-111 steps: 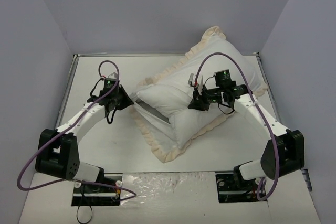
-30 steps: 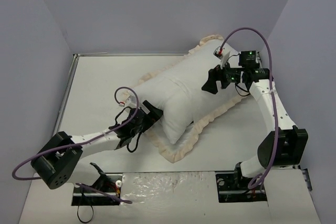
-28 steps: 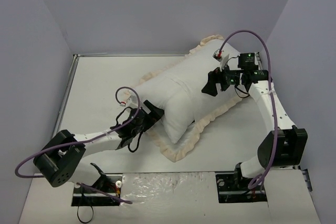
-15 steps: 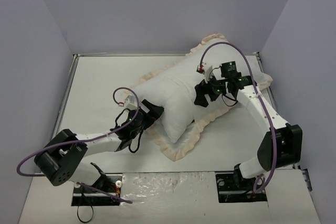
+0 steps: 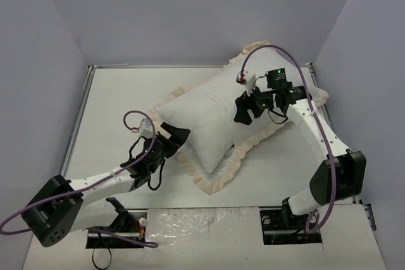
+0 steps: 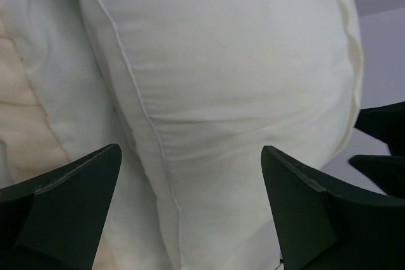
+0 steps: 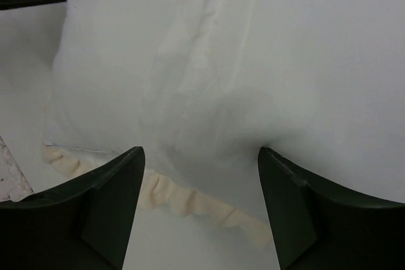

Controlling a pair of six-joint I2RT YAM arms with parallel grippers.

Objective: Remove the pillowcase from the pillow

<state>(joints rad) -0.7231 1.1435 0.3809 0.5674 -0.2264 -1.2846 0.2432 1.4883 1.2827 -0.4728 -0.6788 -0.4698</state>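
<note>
Right, starting with the top view: the pillow (image 5: 196, 115) lies slantwise across the middle of the table (image 5: 120, 93), plump and white. The cream frill of the pillowcase (image 5: 218, 178) runs round its near side and shows again at the far right corner, against the back wall. The left gripper (image 5: 175, 137) sits low at the pillow's near left end, jaws spread, with nothing between them. The right gripper (image 5: 243, 110) hangs over the right-hand part of the bundle, a purple cable (image 5: 278, 52) looping above its wrist.

Next, the left wrist camera. I see the left gripper (image 6: 190, 156) wide open, both dark fingers (image 6: 69, 200) well apart and holding nothing. The pillow (image 6: 240, 61) bulges just ahead of them, a stitched seam running down its face. A strip of the pillowcase (image 6: 19, 112) frill shows at the left edge. I cannot tell whether either fingertip touches the fabric.

Lastly, the right wrist camera. The right gripper (image 7: 199, 153) is also spread wide and has hold of nothing. White cloth fills the frame beyond it, softly creased. It may be the white face of the pillowcase, though the blur leaves me unsure. The pillowcase (image 7: 190, 203) frill runs between the fingers, with bare table (image 7: 25, 124) at the left.
</note>
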